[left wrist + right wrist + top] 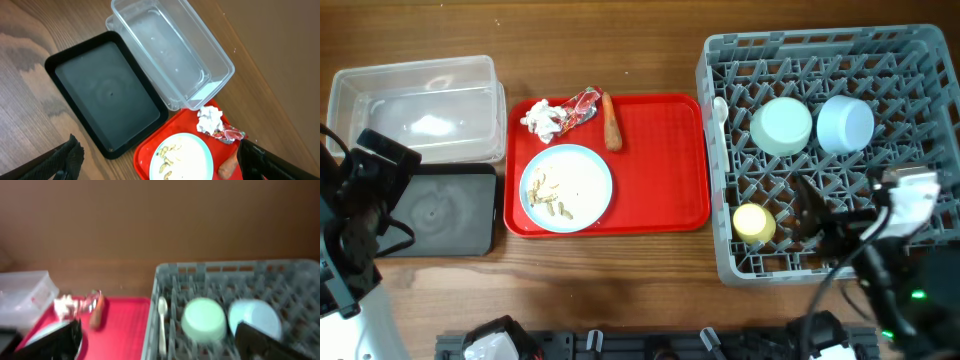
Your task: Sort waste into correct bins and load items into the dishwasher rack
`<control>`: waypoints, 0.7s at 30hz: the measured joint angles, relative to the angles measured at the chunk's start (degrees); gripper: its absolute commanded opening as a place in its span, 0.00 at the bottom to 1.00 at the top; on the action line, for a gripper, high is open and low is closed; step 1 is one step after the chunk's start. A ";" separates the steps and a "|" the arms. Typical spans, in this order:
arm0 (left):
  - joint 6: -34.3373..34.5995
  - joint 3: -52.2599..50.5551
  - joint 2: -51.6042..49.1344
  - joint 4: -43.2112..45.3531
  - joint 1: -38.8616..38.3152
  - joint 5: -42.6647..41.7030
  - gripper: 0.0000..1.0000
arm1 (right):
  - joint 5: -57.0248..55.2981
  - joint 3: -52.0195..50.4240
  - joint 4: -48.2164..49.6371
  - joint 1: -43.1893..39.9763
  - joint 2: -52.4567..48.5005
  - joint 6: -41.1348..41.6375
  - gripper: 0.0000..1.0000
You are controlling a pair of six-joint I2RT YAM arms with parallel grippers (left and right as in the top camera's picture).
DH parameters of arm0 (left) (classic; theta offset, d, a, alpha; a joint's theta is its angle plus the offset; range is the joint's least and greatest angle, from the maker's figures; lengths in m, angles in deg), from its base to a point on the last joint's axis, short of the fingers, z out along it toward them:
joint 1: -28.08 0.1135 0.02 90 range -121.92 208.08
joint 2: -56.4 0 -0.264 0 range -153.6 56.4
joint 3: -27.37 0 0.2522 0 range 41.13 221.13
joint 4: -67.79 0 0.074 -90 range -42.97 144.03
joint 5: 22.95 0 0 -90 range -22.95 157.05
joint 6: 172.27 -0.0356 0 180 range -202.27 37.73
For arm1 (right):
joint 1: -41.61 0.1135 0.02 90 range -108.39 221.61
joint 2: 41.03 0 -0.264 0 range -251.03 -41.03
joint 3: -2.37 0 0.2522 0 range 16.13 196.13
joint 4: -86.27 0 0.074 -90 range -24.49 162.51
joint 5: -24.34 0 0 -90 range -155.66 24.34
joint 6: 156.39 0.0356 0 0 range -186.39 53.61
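A pale-blue plate (566, 187) with beige food scraps (548, 195) lies on the red tray (660, 170). Behind it on the tray are a crumpled white tissue (542, 120), a red foil wrapper (578, 105) and a carrot piece (611, 122). The clear tub (415, 105) and black tray (440, 210) sit at the left. The grey rack (830, 60) holds two upside-down bowls (781, 125) (845, 122), a yellow cup (753, 223) and a white spoon (720, 108). My left gripper (160, 165) is open and empty, high above the black tray. My right gripper (810, 215) is open and empty over the rack's front.
The red tray lies between the bins and the rack, its right half bare. Bare wooden table runs along the front edge and behind the tray. The rack's right cells hold nothing.
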 measured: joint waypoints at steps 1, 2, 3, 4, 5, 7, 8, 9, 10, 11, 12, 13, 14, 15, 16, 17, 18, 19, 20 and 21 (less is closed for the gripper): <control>0.02 0.00 -0.07 -0.04 0.00 0.00 1.00 | 0.00 -7.13 2.95 0.00 2.91 0.09 1.00; 0.02 0.00 -0.07 -0.07 0.00 0.00 1.00 | 0.00 -12.44 6.08 0.00 4.63 0.46 1.00; 0.02 0.00 -0.02 -0.07 0.00 -0.02 1.00 | 0.09 -18.40 11.02 0.00 6.64 1.42 1.00; 0.02 0.02 -0.07 -0.02 0.00 -0.02 1.00 | 0.13 -23.54 13.49 0.00 8.48 2.62 1.00; 0.02 0.00 -0.07 -0.04 0.00 0.00 1.00 | 0.15 -28.46 16.50 0.00 10.49 3.98 1.00; 0.02 0.00 -0.04 -0.07 0.00 -0.02 1.00 | 0.17 -35.65 22.58 0.00 14.32 6.38 1.00; 0.00 0.00 -0.04 -0.04 0.00 0.00 1.00 | 0.15 -38.58 25.49 0.00 16.33 7.21 1.00; 0.02 0.00 -0.07 -0.07 0.00 0.00 1.00 | 0.17 -41.42 28.24 0.00 18.47 8.00 1.00; 0.02 0.00 -0.04 -0.09 0.00 -0.02 1.00 | 0.15 -44.65 31.61 0.00 21.07 8.74 1.00; 0.02 0.00 -0.04 -0.04 0.00 0.00 1.00 | 0.15 -46.86 33.86 0.00 23.19 9.11 1.00; 0.00 0.00 -0.07 -0.07 0.00 -0.02 1.00 | 0.13 -49.53 37.59 0.00 25.33 9.44 1.00; 0.02 0.00 -0.04 0.00 0.00 0.00 1.00 | 0.15 -51.10 39.93 0.00 25.88 9.46 1.00; 0.02 0.00 -0.04 -0.07 0.00 0.00 1.00 | 0.20 -52.39 41.86 0.00 26.01 9.42 1.00; 0.02 0.00 -0.04 -0.04 0.00 0.00 1.00 | 0.20 -53.35 42.27 0.00 26.21 9.42 1.00; 0.02 0.00 -0.04 -0.07 0.00 -0.02 1.00 | 0.20 -54.12 42.34 0.00 26.29 9.22 1.00; 0.02 0.00 -0.04 -0.04 0.00 0.00 1.00 | 0.20 -54.45 42.36 0.00 26.32 9.03 1.00; 0.02 0.00 -0.04 -0.07 0.00 0.00 1.00 | 0.20 -54.49 42.45 0.00 26.29 9.01 1.00; 0.02 0.00 -0.04 -0.04 0.00 0.00 1.00 | 0.20 -54.49 42.64 0.00 26.32 9.01 1.00; 0.02 0.00 -0.04 -0.04 0.00 0.00 1.00 | 0.20 -54.49 42.62 0.00 26.32 9.01 1.00; 0.02 0.00 -0.04 -0.07 0.00 -0.02 1.00 | 0.20 -54.49 42.64 0.00 26.32 9.01 1.00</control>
